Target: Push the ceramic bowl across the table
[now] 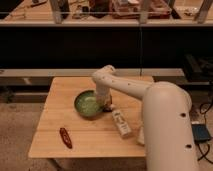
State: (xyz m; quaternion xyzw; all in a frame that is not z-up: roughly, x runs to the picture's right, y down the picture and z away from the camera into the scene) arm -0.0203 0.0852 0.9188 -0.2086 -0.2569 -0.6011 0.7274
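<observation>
green ceramic bowl [88,104] near the centre of the frame, on the wooden table [62,92], slightly left of the tabletop's middle. gripper [106,103] down at the bowl's right rim, below the white arm [125,87] (wide or narrow: cannot tell). lower down, a small bottle [121,123] lying just right of the bowl, and a red object [65,137] towards the lower left.

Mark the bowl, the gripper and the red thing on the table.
ceramic bowl [87,104]: camera view, green inside surface.
gripper [106,105]: camera view, its tip, at the bowl's right rim.
red object [65,137]: camera view, its middle.
</observation>
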